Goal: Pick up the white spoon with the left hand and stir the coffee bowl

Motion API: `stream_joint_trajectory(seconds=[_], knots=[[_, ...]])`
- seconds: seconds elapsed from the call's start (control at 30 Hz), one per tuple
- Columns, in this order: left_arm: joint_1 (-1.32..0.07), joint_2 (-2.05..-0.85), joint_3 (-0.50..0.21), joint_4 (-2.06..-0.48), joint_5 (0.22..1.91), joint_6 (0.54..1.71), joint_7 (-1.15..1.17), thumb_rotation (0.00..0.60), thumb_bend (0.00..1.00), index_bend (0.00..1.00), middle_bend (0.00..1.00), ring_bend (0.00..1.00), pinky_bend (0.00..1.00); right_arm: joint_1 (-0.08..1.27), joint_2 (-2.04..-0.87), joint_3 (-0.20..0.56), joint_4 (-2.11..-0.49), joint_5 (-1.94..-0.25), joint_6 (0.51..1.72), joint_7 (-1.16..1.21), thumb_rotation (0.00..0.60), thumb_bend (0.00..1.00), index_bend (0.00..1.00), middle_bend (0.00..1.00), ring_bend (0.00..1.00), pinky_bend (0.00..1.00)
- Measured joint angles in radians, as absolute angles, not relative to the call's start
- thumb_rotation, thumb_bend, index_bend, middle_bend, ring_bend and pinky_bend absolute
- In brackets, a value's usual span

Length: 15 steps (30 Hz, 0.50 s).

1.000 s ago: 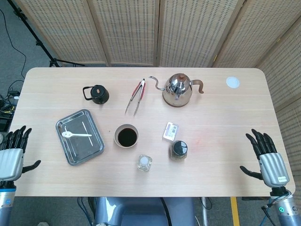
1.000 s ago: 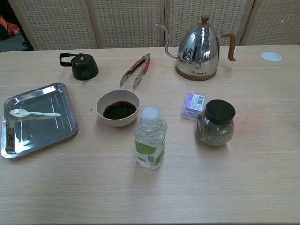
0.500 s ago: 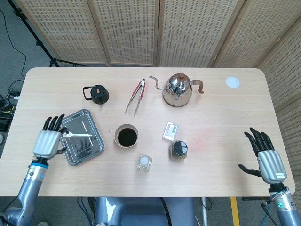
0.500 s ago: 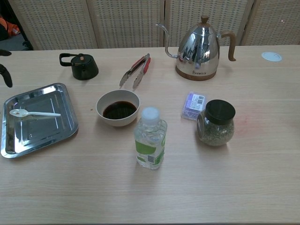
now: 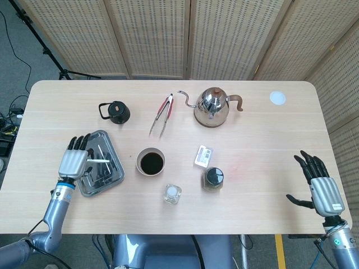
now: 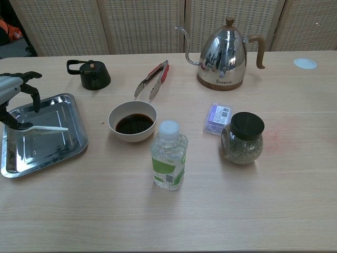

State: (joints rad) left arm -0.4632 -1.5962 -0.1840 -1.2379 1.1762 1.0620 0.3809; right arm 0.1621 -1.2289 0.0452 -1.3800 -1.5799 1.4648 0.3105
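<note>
White plastic spoon [image 6: 39, 127] lies flat in the shallow metal tray [image 6: 66, 149] at the table's nine o'clock side, its bowl end pointing toward nine o'clock and its slim handle running toward three o'clock, so the long axis lies roughly along the table's width. The left hand [image 5: 75, 161] hovers directly over the bowl end of that spoon, fingers apart and curved downward, holding nothing; in the chest view the left hand's fingertips [image 6: 36, 100] hang just above the tray and the thumb sits close beside the spoon's bowl, though whether it touches is unclear. The round cream bowl of dark coffee [image 5: 151, 162] stands just beyond the tray toward three o'clock, in line with the handle's tip. The right hand [image 5: 322, 188] rests well apart at the table's four o'clock edge, fingers spread and empty. The left hand is plainly the nearer one, and the pickup likely depends on closing across the handle's short width.
</note>
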Motion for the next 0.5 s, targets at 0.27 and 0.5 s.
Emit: stream_joint_trajectory(seconds=[0.27,0.5], knots=[[-0.503,-1.65,-0.189,-1.148,1.162,1.027,0.376,0.6,0.33,0.54,0.0,0.0,0.0,0.165,-1.221,0.039,-1.384,-1.584,1.456,0.327,0.6,0.0,0.0,0.0,0.0,0.0],[-0.534,-1.707,-0.195,-1.076,1.127,0.991,0.383,0.6,0.35,0.54,0.0,0.0,0.0,0.166,-1.218,0.04,-1.387,-1.579,1.454,0.337,0.6,0.0,0.0,0.0,0.0,0.0]])
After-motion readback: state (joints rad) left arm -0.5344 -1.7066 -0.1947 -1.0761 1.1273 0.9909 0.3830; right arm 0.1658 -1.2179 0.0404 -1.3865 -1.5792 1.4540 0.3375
